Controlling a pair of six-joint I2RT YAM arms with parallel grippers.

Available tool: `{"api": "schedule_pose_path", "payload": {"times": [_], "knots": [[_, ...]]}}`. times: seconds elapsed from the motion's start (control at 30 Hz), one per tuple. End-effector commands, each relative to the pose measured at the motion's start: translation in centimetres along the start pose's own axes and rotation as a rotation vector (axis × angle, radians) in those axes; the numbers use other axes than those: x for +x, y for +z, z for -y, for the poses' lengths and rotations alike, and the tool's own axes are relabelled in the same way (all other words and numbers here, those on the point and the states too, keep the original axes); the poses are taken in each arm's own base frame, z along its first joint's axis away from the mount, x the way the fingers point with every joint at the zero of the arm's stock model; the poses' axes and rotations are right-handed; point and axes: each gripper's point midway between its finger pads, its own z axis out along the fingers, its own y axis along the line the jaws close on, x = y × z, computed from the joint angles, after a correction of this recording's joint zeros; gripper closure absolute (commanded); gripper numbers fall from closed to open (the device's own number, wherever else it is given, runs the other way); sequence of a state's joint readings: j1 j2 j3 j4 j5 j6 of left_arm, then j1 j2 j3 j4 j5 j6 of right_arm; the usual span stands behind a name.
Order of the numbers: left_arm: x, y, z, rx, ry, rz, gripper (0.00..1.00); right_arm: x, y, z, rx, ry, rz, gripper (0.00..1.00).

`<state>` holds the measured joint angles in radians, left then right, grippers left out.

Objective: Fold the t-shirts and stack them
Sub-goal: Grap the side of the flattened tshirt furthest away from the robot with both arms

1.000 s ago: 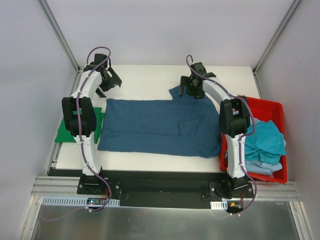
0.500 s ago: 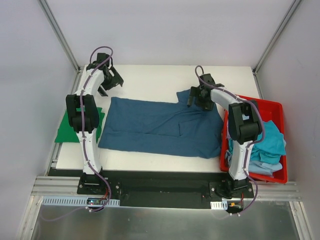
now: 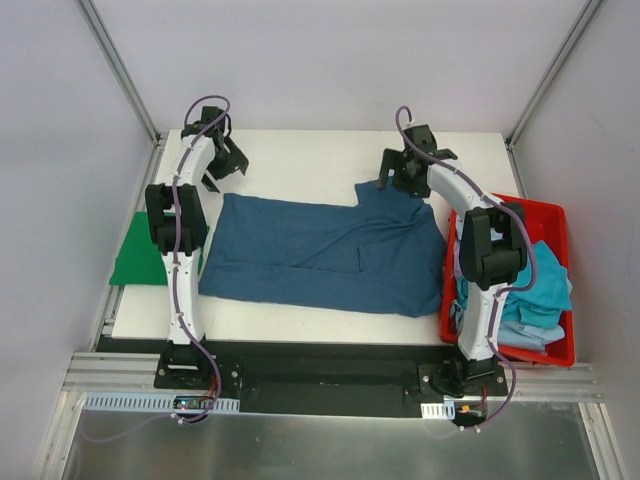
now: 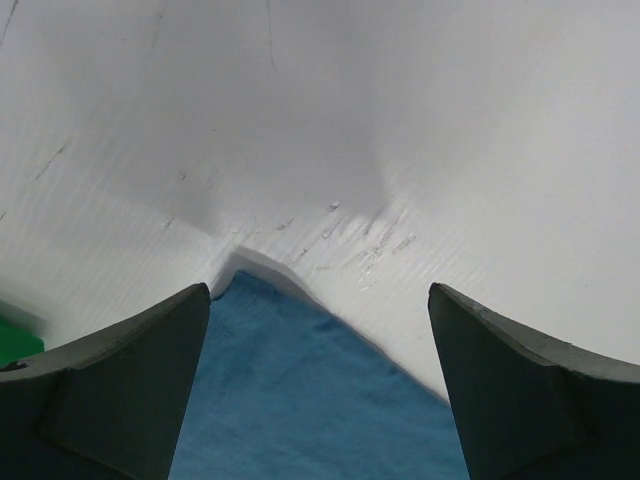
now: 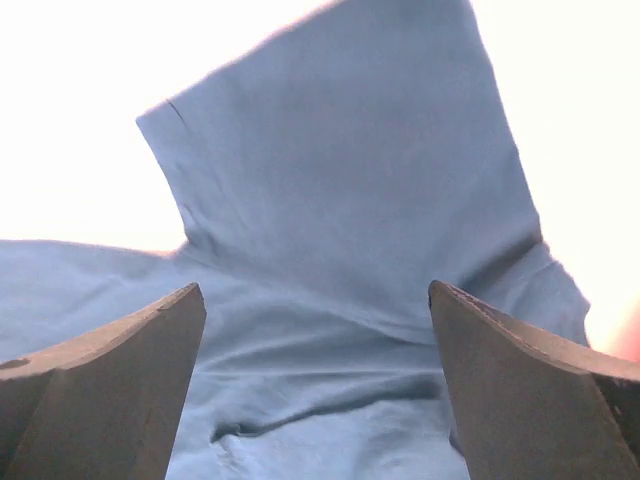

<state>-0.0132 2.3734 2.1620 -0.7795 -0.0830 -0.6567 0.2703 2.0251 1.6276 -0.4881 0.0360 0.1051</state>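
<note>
Bright green t-shirt, lying flat at the left edge of the bench beside the left arm. Left end effector, fingers spread wide with nothing between them, hovers above bare bench at the far-left corner of the dark teal-blue t-shirt, which is spread flat across the middle. Its sleeve juts out at the far right, under the right end effector, likewise spread and empty; red plastic bin at the right edge holds a crumpled teal t-shirt over a light blue t-shirt.
</note>
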Motion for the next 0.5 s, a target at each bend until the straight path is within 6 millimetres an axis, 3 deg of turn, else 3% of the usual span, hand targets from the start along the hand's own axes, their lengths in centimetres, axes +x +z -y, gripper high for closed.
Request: {"api": "schedule_pose_path", "payload": {"times": [0.0,0.13,0.27,0.47], "knots": [[-0.1,0.3,-1.1,-0.09,-0.058,0.001,0.12,-5.7,-0.3,-0.1,-0.002,0.006,0.14,0.04],[0.3,0.8,-0.9,-0.091,-0.066,-0.026,0.21,-8.2,1.4,0.3,-0.011,0.062,0.171,0.04],[1.4,1.3,-2.8,-0.179,-0.064,-0.052,0.27,-11.0,2.7,0.7,-0.002,0.093,0.225,0.04],[3.0,2.1,-3.3,-0.199,-0.057,-0.117,0.39,-14.0,4.9,1.5,0.021,0.099,0.295,0.04]]}}
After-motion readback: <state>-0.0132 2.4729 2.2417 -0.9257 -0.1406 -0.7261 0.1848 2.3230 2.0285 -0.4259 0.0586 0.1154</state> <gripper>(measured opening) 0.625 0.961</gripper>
